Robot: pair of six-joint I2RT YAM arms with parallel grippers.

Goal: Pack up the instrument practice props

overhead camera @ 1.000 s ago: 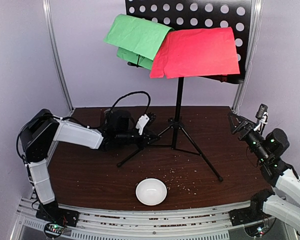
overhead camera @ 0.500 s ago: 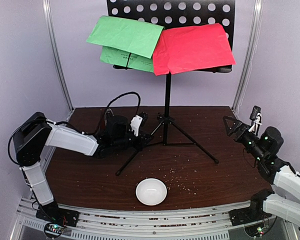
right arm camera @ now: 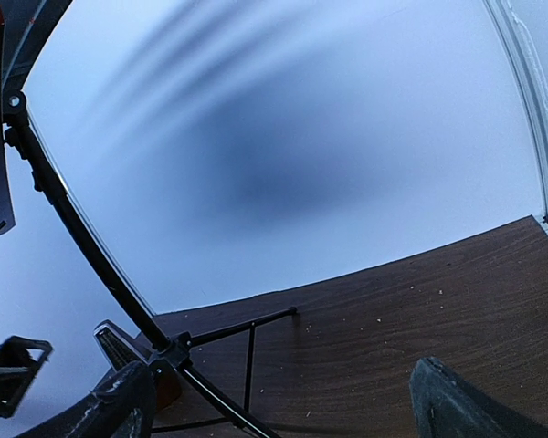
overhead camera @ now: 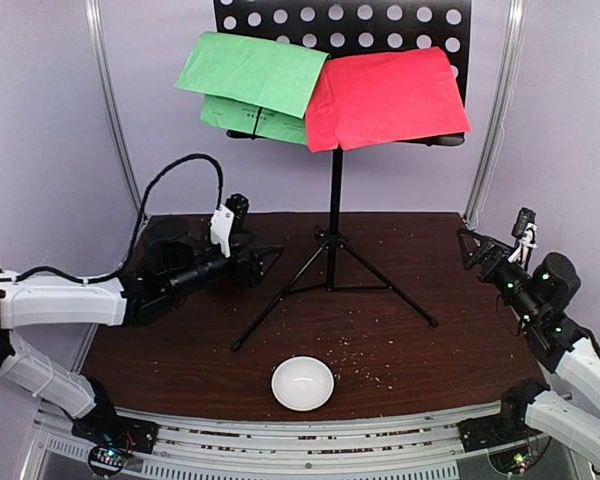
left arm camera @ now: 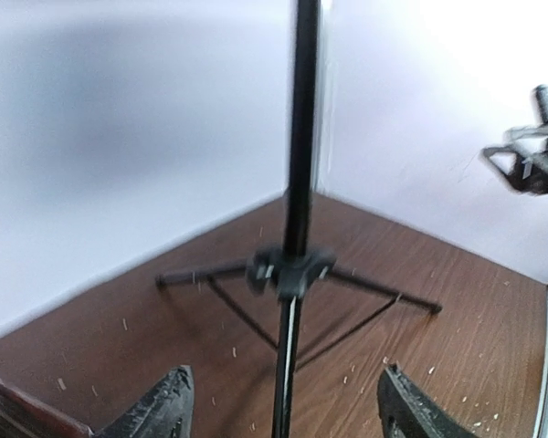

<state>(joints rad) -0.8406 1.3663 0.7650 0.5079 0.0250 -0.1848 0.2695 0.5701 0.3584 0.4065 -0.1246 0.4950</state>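
- Two sheets and one stand are all we can place for sure. The tall black perforated tripod music stand [overhead camera: 333,190] is upright mid-table, feet on the dark wood table [overhead camera: 180,340].
- The green paper sheet [overhead camera: 255,70] and red paper sheet [overhead camera: 385,95] hang over the stand's desk side by side, edges meeting.
- Stand: we judge it stiff but top-heavy on thin legs, so it will tip if pushed high up. The best hold looks low on the pole, just above the leg hub [left arm camera: 290,271].
- Sheets: light, floppy and likely slick. We'd pinch a hanging lower edge and lift them off before the stand gets moved.
- Metronome: we can't identify it. A red-brown edge in the bottom-left corner of the left wrist view may be it, but we cannot tell.
- Left gripper [overhead camera: 268,257]: jaws wide, holding nothing. It sits low, just beside the stand's front-left leg and facing the hub.
- Right gripper [overhead camera: 468,246]: jaws wide, empty. It is raised at the table's right side, well apart from the stand.
- Containers: only a small white bowl [overhead camera: 277,385] near the front edge, and we see nothing in it. No case or box is in view.
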